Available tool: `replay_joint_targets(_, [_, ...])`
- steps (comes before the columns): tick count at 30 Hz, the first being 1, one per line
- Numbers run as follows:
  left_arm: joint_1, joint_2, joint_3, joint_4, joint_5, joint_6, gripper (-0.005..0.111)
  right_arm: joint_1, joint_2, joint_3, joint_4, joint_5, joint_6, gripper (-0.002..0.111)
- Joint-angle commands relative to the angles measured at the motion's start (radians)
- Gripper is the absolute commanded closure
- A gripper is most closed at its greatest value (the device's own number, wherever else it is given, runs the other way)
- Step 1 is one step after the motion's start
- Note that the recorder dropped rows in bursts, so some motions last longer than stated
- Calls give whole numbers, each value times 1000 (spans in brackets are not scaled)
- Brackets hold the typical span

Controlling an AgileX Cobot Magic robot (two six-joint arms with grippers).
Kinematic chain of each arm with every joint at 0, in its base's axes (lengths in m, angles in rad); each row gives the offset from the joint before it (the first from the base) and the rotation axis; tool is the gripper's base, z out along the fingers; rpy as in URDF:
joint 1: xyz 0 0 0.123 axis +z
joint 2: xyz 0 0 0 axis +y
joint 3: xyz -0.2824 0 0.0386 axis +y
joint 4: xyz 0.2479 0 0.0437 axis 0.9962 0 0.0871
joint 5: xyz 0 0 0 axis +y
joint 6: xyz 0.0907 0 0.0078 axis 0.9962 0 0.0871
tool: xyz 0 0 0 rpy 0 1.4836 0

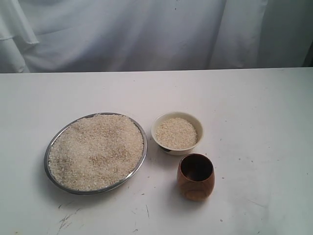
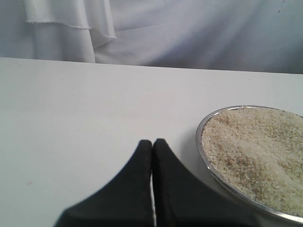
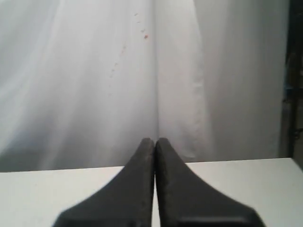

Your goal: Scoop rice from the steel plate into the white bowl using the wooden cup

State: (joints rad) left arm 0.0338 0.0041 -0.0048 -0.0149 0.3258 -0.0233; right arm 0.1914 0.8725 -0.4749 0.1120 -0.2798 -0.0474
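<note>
Wooden cup [image 1: 195, 176] stands lower center beside white bowl [image 1: 177, 151], steel plate [image 1: 88, 192] of rice [image 1: 95, 151]; left gripper [image 2: 152, 142], right gripper [image 3: 155, 140] closed, empty.

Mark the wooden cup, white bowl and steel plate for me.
wooden cup [image 1: 195, 188], exterior view, front outer wall
white bowl [image 1: 177, 114], exterior view, far rim
steel plate [image 1: 46, 159], exterior view, left rim
</note>
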Motion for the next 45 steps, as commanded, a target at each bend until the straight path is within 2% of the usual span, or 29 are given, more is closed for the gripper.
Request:
replay_joint_targets(1, [2,-4,5,-2,-7,0,107,119,135,160,-233,-397,168,108])
replay_joint_targets(3, [2,-4,5,-2,-7,0,107,146,182,227,-292,-404,196,108])
replay_joint_targets(11, [2,-4,5,-2,-7,0,107,148,203,472,-297,-580,179,108])
replay_joint_targets(17, [2,-4,5,-2,-7,0,107,148,212,475,-403,-558,140,108])
replay_joint_targets(21, [2,-4,5,-2,-7,0,107,148,298,475,-433,-562,138,108])
replay_joint_targets(26, [2,-4,5,-2,-7,0,107,148,477,475,-469,-707,123,108])
replay_joint_targets(31, [2,-4,5,-2,-7,0,107,148,685,463,-625,-740,125,108])
replay_joint_targets(34, [2,-4,5,-2,-7,0,107,148,738,465,-663,-860,88,108])
replay_joint_targets(36, [2,-4,5,-2,-7,0,107,148,750,465,-672,-864,15,108])
replay_joint_targets(38, [2,-4,5,-2,-7,0,107,148,750,465,-674,-849,36,108])
replay_joint_targets(41, [2,-4,5,-2,-7,0,107,148,750,452,-693,-837,138,100])
replay_joint_targets(44, [2,-4,5,-2,-7,0,107,148,750,417,-767,-792,157,81])
replay_joint_targets(45, [2,-4,5,-2,-7,0,107,148,750,401,-787,-767,157,70])
